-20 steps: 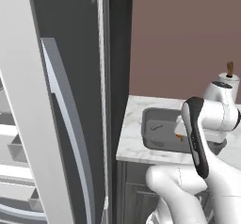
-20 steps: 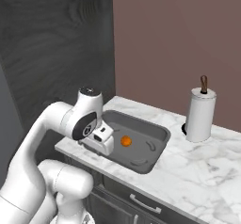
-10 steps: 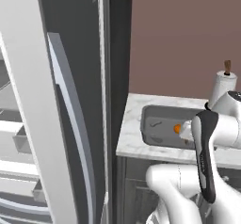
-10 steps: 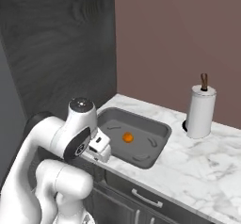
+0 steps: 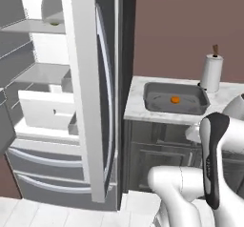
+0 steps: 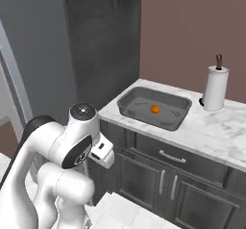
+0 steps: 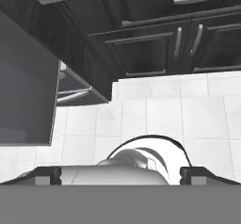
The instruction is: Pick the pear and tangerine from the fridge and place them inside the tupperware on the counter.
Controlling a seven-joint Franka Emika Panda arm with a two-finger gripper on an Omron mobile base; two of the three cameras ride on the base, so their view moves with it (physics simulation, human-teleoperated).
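Tangerine (image 6: 154, 108) already lies in the tupperware (image 6: 129, 100) on the counter (image 6: 216, 132), right of the open fridge (image 5: 88, 102), so the pear, still in the fridge, appears left to fetch, and the gripper (image 7: 120, 175) fingers are spread wide, empty.

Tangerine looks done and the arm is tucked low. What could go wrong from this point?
The tangerine sits alone in the tupperware, so the pear is still to fetch, and I can make it out on the top fridge shelf. The open fridge door stands between shelves and counter; a swing toward the shelves could clip it. The hand faces the floor near the cabinets, so lifting carelessly might graze them.
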